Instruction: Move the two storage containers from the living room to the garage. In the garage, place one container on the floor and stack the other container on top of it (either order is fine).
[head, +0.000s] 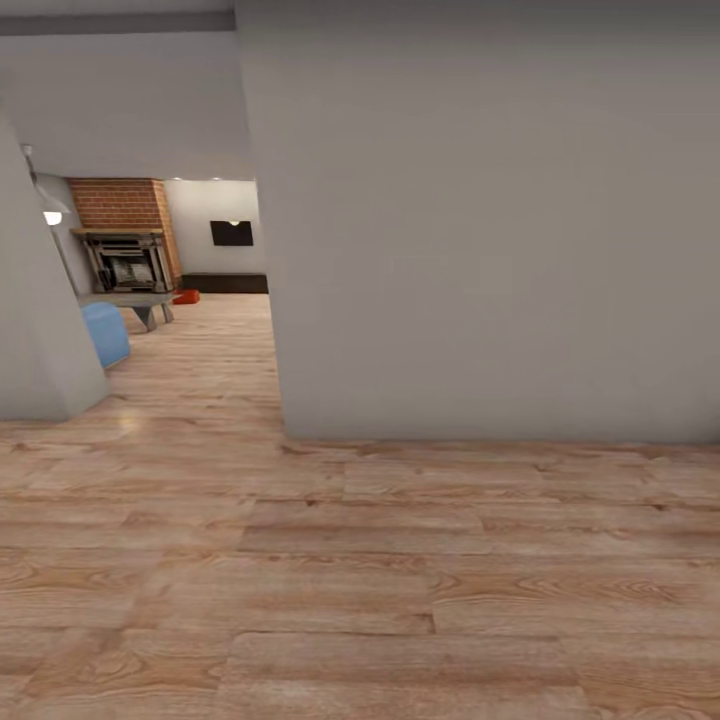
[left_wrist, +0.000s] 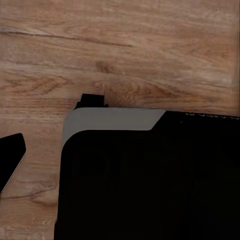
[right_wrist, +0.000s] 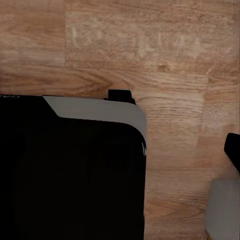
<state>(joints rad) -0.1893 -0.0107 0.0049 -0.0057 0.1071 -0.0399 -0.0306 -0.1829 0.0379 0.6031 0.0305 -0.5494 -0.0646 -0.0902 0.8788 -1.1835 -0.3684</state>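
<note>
Far down the passage, the living room (head: 200, 250) opens with its brick fireplace (head: 122, 205), black TV (head: 231, 233) and low dark cabinet (head: 224, 283). One orange-red storage container (head: 186, 297) lies on the wood floor there, between the cabinet and a grey table; the second container is out of view. In the left wrist view a dark fingertip (left_wrist: 11, 155) of my left gripper stands at the picture's edge, over bare planks. The right gripper's fingertip (right_wrist: 233, 150) likewise sits at the edge of the right wrist view. Nothing is held by either.
A broad grey wall (head: 480, 230) stands close ahead on the right, and another wall corner (head: 40, 340) on the left; the passage runs between them. A blue round seat (head: 105, 333) and a grey low table (head: 140, 300) sit beyond. My black base (left_wrist: 150, 185) shows below both wrists.
</note>
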